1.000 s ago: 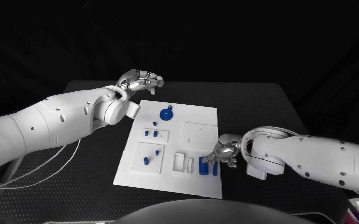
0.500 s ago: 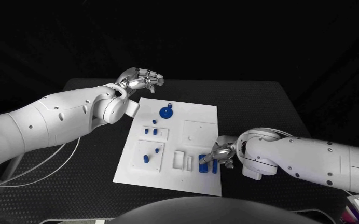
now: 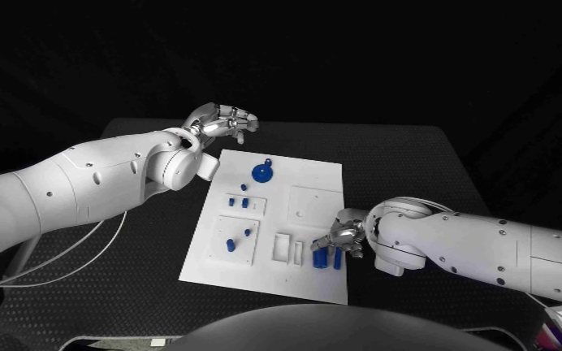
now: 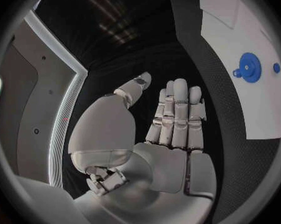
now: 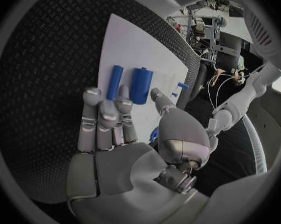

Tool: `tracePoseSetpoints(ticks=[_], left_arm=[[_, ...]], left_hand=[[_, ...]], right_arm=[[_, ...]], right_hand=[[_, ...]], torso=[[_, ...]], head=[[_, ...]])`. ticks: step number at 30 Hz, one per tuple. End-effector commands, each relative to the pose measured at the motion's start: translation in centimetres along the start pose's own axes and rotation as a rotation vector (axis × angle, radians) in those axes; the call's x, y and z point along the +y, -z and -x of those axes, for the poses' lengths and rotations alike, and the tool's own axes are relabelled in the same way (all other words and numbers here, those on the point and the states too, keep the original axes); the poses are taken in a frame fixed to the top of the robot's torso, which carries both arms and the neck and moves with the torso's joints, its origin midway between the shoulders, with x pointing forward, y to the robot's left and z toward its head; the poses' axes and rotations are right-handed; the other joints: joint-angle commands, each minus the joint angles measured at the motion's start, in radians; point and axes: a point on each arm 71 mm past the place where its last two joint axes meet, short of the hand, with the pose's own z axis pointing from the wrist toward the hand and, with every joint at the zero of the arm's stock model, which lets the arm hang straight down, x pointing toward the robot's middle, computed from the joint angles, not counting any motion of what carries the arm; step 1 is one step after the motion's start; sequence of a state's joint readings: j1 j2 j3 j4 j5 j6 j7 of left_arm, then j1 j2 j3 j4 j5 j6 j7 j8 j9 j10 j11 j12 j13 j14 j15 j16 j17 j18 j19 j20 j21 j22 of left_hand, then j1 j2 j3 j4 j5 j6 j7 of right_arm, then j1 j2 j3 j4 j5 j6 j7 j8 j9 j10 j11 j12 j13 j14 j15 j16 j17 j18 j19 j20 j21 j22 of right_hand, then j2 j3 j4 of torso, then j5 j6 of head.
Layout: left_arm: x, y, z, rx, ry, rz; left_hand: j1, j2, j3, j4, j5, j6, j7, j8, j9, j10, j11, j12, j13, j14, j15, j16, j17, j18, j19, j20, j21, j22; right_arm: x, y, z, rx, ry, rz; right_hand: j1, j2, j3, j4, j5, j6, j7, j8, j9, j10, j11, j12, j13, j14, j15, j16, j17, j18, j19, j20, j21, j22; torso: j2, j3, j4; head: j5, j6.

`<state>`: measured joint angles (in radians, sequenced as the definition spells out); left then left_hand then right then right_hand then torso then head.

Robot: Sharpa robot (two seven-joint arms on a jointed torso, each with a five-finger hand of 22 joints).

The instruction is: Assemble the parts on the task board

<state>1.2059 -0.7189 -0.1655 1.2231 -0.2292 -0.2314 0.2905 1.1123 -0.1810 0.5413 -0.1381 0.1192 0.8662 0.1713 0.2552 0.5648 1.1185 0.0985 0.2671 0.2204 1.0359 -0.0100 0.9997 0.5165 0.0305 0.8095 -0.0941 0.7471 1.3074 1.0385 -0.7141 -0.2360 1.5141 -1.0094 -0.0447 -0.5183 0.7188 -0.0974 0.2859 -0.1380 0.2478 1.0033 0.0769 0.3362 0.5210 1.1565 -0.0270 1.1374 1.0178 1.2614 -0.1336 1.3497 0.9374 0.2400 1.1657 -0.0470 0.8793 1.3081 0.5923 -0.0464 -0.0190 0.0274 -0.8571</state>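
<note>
The white task board (image 3: pixel 307 205) lies mid-table with blue parts on it. A blue gear (image 3: pixel 262 174) sits near its far edge, also seen as the gear (image 4: pixel 249 67) in the left wrist view. Small blue pegs (image 3: pixel 238 201) stand on the left side. Two blue cylinders (image 3: pixel 328 258) lie at the near right corner, one thin (image 5: pixel 114 82) and one thick (image 5: pixel 140 84). My right hand (image 3: pixel 341 237) hovers just beyond them, fingers (image 5: pixel 106 117) partly curled and holding nothing. My left hand (image 3: pixel 222 121) floats off the board's far left corner, its fingers (image 4: pixel 177 112) partly curled and empty.
The black table (image 3: pixel 421 164) has free room right of the board and along its far edge. A white cable (image 3: pixel 71 262) runs along the table's left side below my left arm.
My right arm has swung a little to the left, bringing the hand slightly further over the board's edge by the cylinders. The left hand holds its place.
</note>
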Motion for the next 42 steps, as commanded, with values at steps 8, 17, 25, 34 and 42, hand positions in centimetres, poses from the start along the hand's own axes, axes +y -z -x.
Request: tracePoseSetpoints(ticks=[8, 17, 25, 34, 42], left_arm=[[0.1, 0.1, -0.3, 0.027, 0.014, 0.009], [0.1, 0.1, -0.3, 0.030, 0.010, 0.012], [0.1, 0.1, -0.3, 0.030, 0.009, 0.014], [0.1, 0.1, -0.2, 0.025, 0.007, 0.017], [0.2, 0.0, -0.2, 0.024, 0.005, 0.020]], left_hand=[[-0.018, 0.005, -0.001, 0.012, -0.009, -0.008, 0.001, 0.005, -0.002, -0.007, 0.001, 0.003, 0.001, -0.003, 0.001, 0.001, 0.002, 0.011, 0.000, -0.013, -0.007, 0.019], [-0.017, 0.005, -0.001, 0.012, -0.009, -0.008, 0.001, 0.005, -0.002, -0.008, 0.001, 0.003, 0.001, -0.003, 0.001, 0.001, 0.002, 0.011, 0.000, -0.013, -0.007, 0.019], [-0.017, 0.005, -0.001, 0.012, -0.010, -0.008, 0.001, 0.005, -0.002, -0.008, 0.001, 0.003, 0.001, -0.003, 0.001, 0.001, 0.002, 0.012, 0.000, -0.014, -0.007, 0.019], [-0.016, 0.004, -0.001, 0.012, -0.010, -0.009, 0.001, 0.005, -0.002, -0.009, 0.001, 0.004, 0.001, -0.003, 0.001, 0.001, 0.002, 0.012, 0.000, -0.014, -0.007, 0.019], [-0.017, 0.004, -0.001, 0.013, -0.010, -0.009, 0.001, 0.006, -0.002, -0.009, 0.001, 0.004, 0.001, -0.003, 0.001, 0.001, 0.003, 0.012, 0.000, -0.013, -0.007, 0.019]], right_arm=[[0.7, -0.6, -1.1, 0.026, 0.017, 0.014], [0.8, -0.6, -1.1, 0.011, 0.010, 0.013], [0.8, -0.4, -1.0, -0.009, -0.002, 0.006], [1.0, 0.2, -0.2, -0.036, -0.062, 0.012], [2.4, 1.5, 2.2, -0.052, -0.147, 0.036]], right_hand=[[0.000, 0.009, 0.008, -0.022, 0.010, 0.000, 0.004, -0.008, -0.001, 0.002, -0.004, -0.006, 0.007, 0.004, -0.004, -0.007, 0.005, 0.022, 0.000, -0.009, 0.009, 0.014], [0.047, 0.002, 0.129, -0.052, 0.014, 0.014, 0.006, -0.017, 0.005, 0.014, -0.002, -0.017, 0.020, 0.014, -0.001, -0.014, 0.016, 0.022, 0.008, 0.001, 0.020, 0.012], [0.065, -0.022, 0.296, -0.023, -0.024, 0.029, 0.005, -0.023, 0.014, 0.032, -0.004, -0.025, 0.033, 0.027, -0.002, -0.018, 0.028, 0.022, 0.024, 0.002, 0.040, 0.013], [0.061, -0.051, 0.409, -0.009, -0.029, 0.038, 0.004, -0.026, 0.024, 0.045, -0.005, -0.031, 0.043, 0.034, -0.002, -0.020, 0.040, 0.022, 0.030, 0.002, 0.054, 0.013], [0.051, -0.049, 0.423, -0.007, -0.014, 0.040, 0.003, -0.027, 0.028, 0.048, -0.005, -0.033, 0.045, 0.035, -0.003, -0.021, 0.043, 0.022, 0.032, 0.002, 0.058, 0.012]], torso=[[-0.001, -0.0007, -0.0010], [-0.001, -0.0007, -0.0009], [-0.001, -0.0005, -0.0015], [0.000, -0.0012, -0.0022], [0.000, -0.0001, -0.0003]], head=[[0.005, -0.006], [0.006, -0.006], [0.012, -0.004], [0.015, 0.004], [0.017, 0.011]])
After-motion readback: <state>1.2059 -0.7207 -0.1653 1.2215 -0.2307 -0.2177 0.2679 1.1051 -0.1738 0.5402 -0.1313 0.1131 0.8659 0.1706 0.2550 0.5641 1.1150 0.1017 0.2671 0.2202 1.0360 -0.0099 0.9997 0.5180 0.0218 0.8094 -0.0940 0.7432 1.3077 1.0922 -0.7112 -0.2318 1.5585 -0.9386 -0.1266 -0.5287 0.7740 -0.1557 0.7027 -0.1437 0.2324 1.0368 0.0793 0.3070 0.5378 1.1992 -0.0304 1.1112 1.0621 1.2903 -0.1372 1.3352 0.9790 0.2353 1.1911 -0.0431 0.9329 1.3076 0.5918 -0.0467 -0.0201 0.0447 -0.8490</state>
